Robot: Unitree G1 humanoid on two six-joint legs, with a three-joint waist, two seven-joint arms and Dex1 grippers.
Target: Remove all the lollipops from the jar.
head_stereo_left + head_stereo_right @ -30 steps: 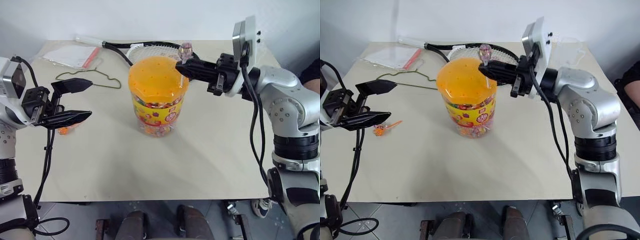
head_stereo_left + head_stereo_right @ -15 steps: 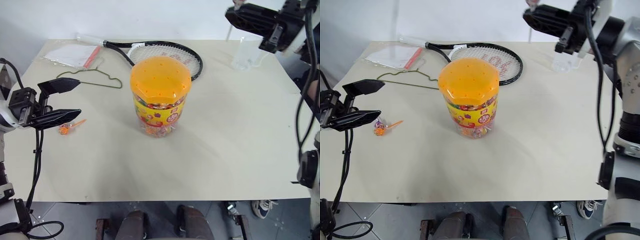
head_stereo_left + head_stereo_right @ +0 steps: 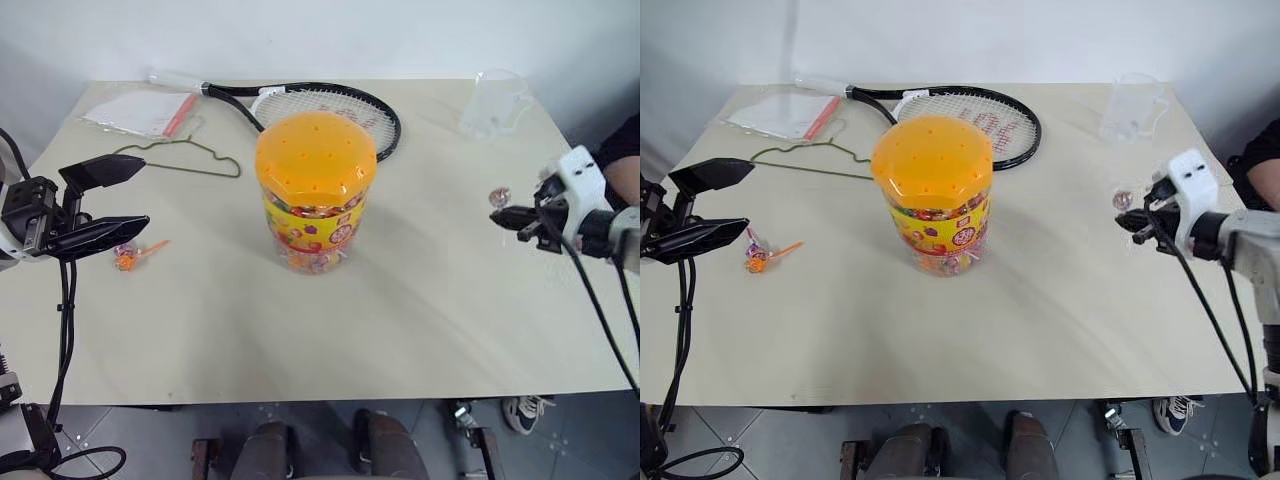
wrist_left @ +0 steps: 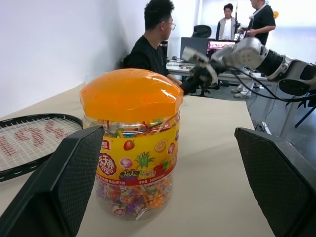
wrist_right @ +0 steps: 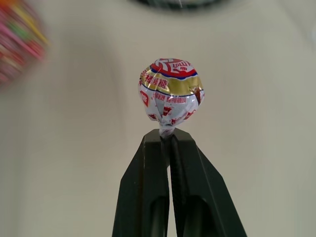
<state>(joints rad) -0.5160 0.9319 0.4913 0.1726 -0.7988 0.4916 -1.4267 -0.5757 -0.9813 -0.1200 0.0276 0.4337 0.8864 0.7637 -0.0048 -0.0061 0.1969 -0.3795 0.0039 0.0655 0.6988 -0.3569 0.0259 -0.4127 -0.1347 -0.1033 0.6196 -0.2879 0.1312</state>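
Note:
The jar (image 3: 315,190), a clear cylinder with a domed orange lid and a yellow-red label, stands upright in the middle of the table, full of candy. My right gripper (image 3: 495,215) hovers over the table's right side, well clear of the jar, shut on the stick of a pale silver-wrapped lollipop (image 5: 170,96). My left gripper (image 3: 140,195) hangs open and empty at the left edge. Just beyond its lower finger, an orange lollipop (image 3: 127,261) and a purple lollipop (image 3: 752,245) lie together on the table.
A tennis racket (image 3: 330,105) lies behind the jar, a wire hanger (image 3: 180,155) and a plastic bag of papers (image 3: 140,110) sit back left, and a clear pitcher (image 3: 495,100) stands back right. People (image 4: 153,44) are beyond the table's right side.
My right gripper has swung from above the jar's lid up, out to the right and down, carrying the silver-wrapped lollipop. The left gripper has stayed open at the left edge.

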